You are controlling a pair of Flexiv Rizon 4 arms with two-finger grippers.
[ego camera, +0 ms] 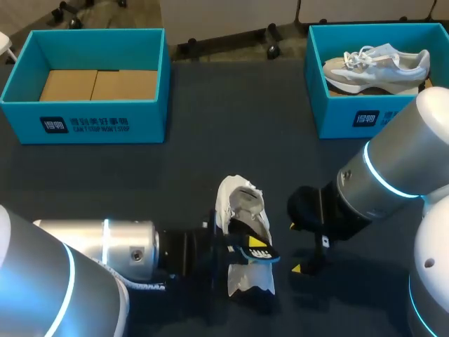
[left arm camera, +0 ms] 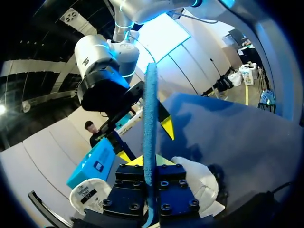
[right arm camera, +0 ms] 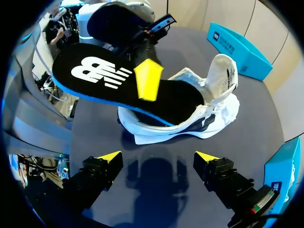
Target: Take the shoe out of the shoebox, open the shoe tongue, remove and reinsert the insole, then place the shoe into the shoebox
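Right wrist view looks onto the insole (right arm camera: 95,76), a flat, foot-shaped sheet with a matt black face, a bright blue edge and a white logo mark printed near its wide end. The left gripper (right arm camera: 148,80) is clamped on it from two sides, one yellow tip lying on the black face. The insole slants, and its far end reaches into the opening of the shoe (right arm camera: 209,114), a white trainer of soft, crumpled fabric with a dark stripe along its sole, resting on the dark table (right arm camera: 266,99).

The right gripper (right arm camera: 158,159) hangs just beside the shoe with its fingers wide apart and nothing between them.

From the left wrist, the insole (left arm camera: 150,118) shows edge-on as a thin blue strip rising between that gripper's fingers (left arm camera: 164,160).

From the head camera, the shoe (ego camera: 242,203) sits near the table's front, between the two arms. A teal shoebox (ego camera: 84,119) with black print and a bare cardboard floor stands far left. Another shoebox (ego camera: 351,116) far right holds a pale laced trainer (ego camera: 375,64).
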